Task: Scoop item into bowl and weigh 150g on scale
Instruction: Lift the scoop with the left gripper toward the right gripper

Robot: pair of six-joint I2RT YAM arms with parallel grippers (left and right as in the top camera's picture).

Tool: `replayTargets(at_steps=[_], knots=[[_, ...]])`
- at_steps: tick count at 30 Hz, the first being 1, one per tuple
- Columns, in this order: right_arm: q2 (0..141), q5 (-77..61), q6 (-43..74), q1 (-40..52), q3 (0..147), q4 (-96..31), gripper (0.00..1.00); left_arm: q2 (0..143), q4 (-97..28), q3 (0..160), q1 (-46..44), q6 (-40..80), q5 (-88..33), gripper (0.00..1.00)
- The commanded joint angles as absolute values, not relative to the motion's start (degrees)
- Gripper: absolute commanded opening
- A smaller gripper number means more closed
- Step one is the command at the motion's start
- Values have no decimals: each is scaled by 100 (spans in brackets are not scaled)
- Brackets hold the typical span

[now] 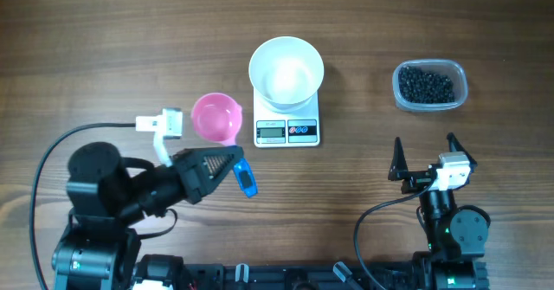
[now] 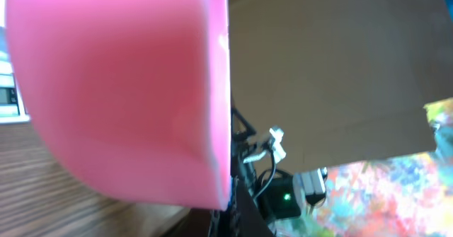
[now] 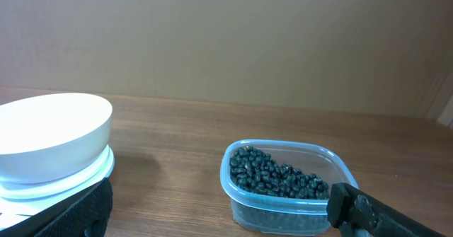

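Right now my left tool (image 1: 230, 164) is clenched on the blue handle (image 1: 247, 181) of the pink scoop (image 1: 216, 117), and it holds the scoop just left of the scale (image 1: 286, 131). From overhead the scoop's cup faces up and shows plain pink inside, with its rim close to the scale's left edge. I cannot tell whether the 2 touch. In my left wrist view the pink cup fills about the left half of the picture, and my own fingers show below it at the bottom centre.

The white bowl (image 1: 286, 68) sits on the scale's far half and covers the platform. The grey display and the small buttons lie bare along the scale's near edge, though the digits are too small to read. The bowl's inside looks plain white.

The beads (image 1: 426, 84) lie as a dark loose heap in a clear plastic tub (image 1: 460, 89) that stands on the desk (image 1: 104, 39), well apart from the scale on its right.

My right tool (image 1: 424, 157) is released, with its 2 fingers spread wide. It hangs nearer to me than the tub and to the right of the scale, gripping nothing. Its wrist view looks out between the 2 fingers at the tub, with the bowl on the scale off to the left.
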State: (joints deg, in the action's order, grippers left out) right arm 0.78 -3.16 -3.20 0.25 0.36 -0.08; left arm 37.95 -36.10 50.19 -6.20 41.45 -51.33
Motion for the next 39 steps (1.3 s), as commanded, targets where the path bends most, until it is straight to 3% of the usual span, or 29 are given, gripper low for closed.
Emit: replayTargets(at_steps=[1,8,12,14,15,16,19,24,27,33,35,36,38,39], knots=[[43,-301,-263,47,30,3,100,3968,-3597,5015,-1280,4104,-4281,4],[43,-301,-263,47,30,3,100,4919,-3275,5015,-2213,4095,-3931,4],[43,-506,-78,47,30,176,100,5140,-1708,5015,-2213,4095,-3708,4],[43,-1712,1223,47,30,429,100,5157,-1313,5015,-2213,4097,-3354,4],[43,-2659,2609,47,30,475,100,5179,-1205,5015,-2213,4095,-3221,4],[43,-2705,3382,47,30,655,100,5223,-1098,5013,-2213,4095,-3173,4],[43,-3024,7185,47,32,1367,100,5476,-307,5015,-2329,4104,-3546,4],[43,-3894,9185,47,36,2746,100,5666,827,5015,-2836,4171,-3701,4],[43,-4042,9841,47,198,2858,100,5780,1247,5015,-3103,5061,-3236,4],[493,-4119,8739,47,1461,2307,100,5900,1243,5015,-3251,5159,-3140,4],[1066,-4093,7192,47,2611,222,100,5900,1245,5015,-3251,5454,-3138,4],[1603,-3885,5920,47,3378,-1662,100,5900,1245,5015,-3251,5452,-3138,4],[2281,-3999,5081,47,3966,-2773,100,5900,1245,5015,-3251,5452,-3138,4],[2628,-4576,4939,47,4132,-2685,100,5900,1247,5015,-3251,5452,-3138,4]])
